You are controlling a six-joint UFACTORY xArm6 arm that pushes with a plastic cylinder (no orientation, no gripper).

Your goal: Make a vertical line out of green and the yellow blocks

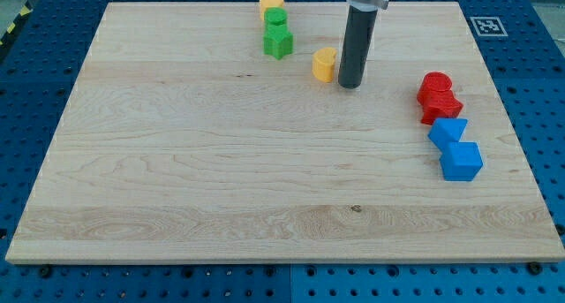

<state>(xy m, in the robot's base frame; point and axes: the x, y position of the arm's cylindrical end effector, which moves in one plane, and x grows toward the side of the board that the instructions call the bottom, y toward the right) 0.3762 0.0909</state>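
A yellow block (271,2) lies at the view's top, with a green round block (276,19) just below it and a green star-like block (277,43) below that, the three touching in a short column. A second yellow block (325,64) sits lower and to the right of that column. My tip (350,84) rests on the wooden board just right of this yellow block, close to it or touching it.
Two red blocks (438,97) and two blue blocks (456,149) form a cluster near the board's right edge (512,117). A fiducial marker (486,26) sits off the board's top right corner.
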